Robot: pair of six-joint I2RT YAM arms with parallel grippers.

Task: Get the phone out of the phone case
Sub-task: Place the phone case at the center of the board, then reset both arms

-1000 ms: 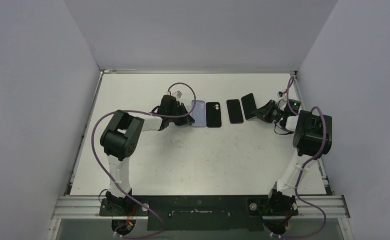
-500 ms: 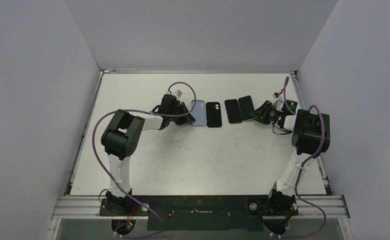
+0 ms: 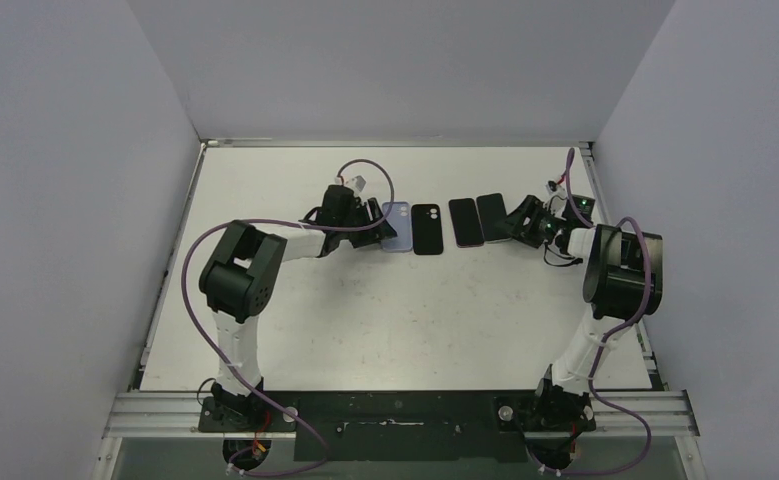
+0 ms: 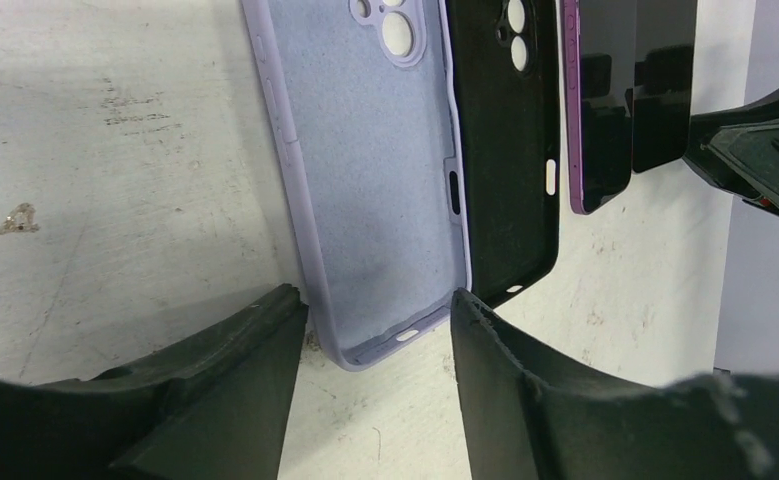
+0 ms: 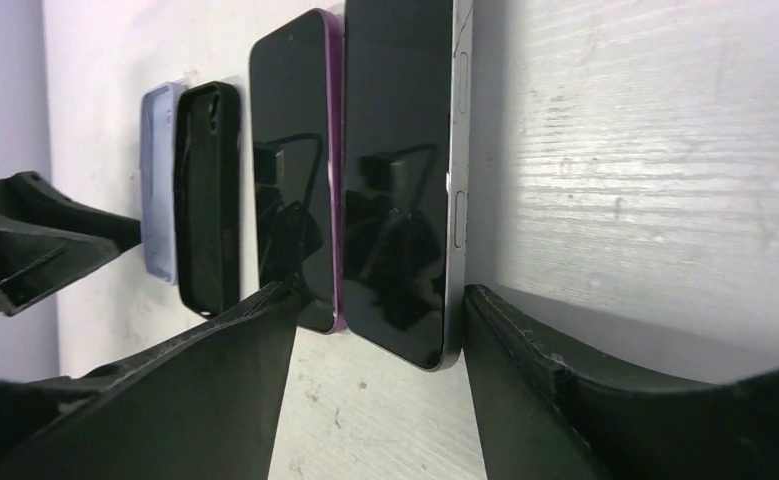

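Observation:
Four things lie flat in a row on the table. From the left: an empty lilac phone case (image 3: 395,226) (image 4: 375,170), an empty black phone case (image 3: 426,229) (image 4: 505,150), a purple-edged phone (image 3: 466,221) (image 5: 290,170), and a grey-edged phone (image 3: 492,216) (image 5: 400,180), both phones screen up. My left gripper (image 3: 373,218) (image 4: 375,300) is open, its fingertips either side of the lilac case's near end with small gaps. At the row's other end my right gripper (image 3: 518,220) (image 5: 380,292) is open around the grey phone's near end.
White table (image 3: 405,310) boxed in by grey walls; its raised right rim (image 3: 605,200) runs close behind my right wrist. Purple cables loop over both arms. A small green-lit board (image 3: 585,208) sits by the right rim.
Both grippers have opened. The grey phone, tilted in my right gripper a second ago, now lies flat beside the purple phone. The lilac case has been let go.

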